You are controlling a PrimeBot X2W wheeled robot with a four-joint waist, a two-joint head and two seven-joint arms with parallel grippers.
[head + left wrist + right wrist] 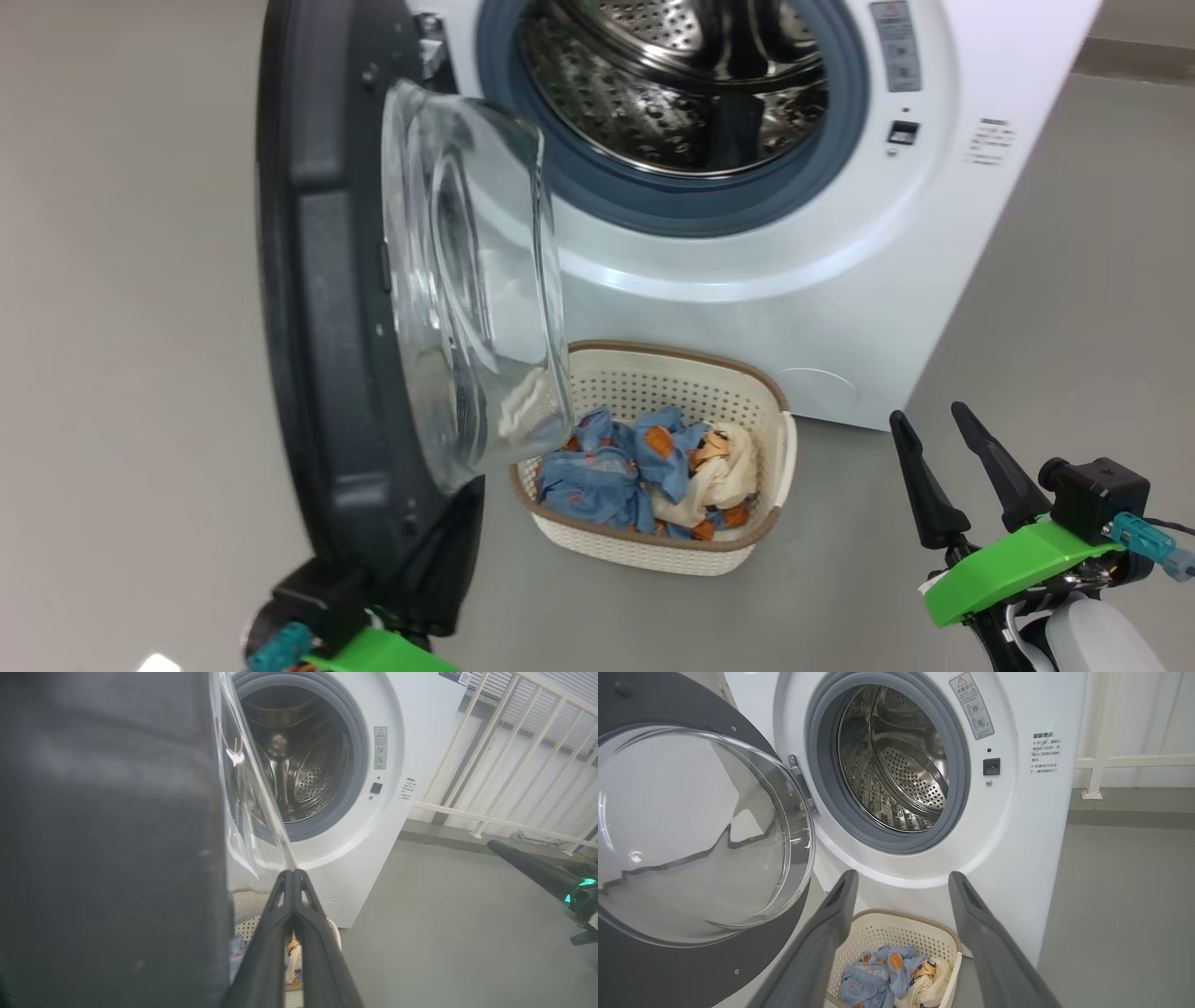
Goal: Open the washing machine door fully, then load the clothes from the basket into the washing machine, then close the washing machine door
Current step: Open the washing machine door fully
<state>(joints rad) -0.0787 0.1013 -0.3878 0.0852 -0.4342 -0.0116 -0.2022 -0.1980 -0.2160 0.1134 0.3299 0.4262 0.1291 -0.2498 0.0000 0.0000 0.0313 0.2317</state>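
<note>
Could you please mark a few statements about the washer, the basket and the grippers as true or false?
1. The door of the washing machine stands open. True.
2. The clothes are inside the washing machine. False: they lie in the basket.
3. The right gripper has its fingers spread, holding nothing. True.
4. The left gripper has its fingers spread wide. False: they are pressed together, beside the door's glass.
5. The basket stands on top of the washing machine. False: it stands on the floor before it.
</note>
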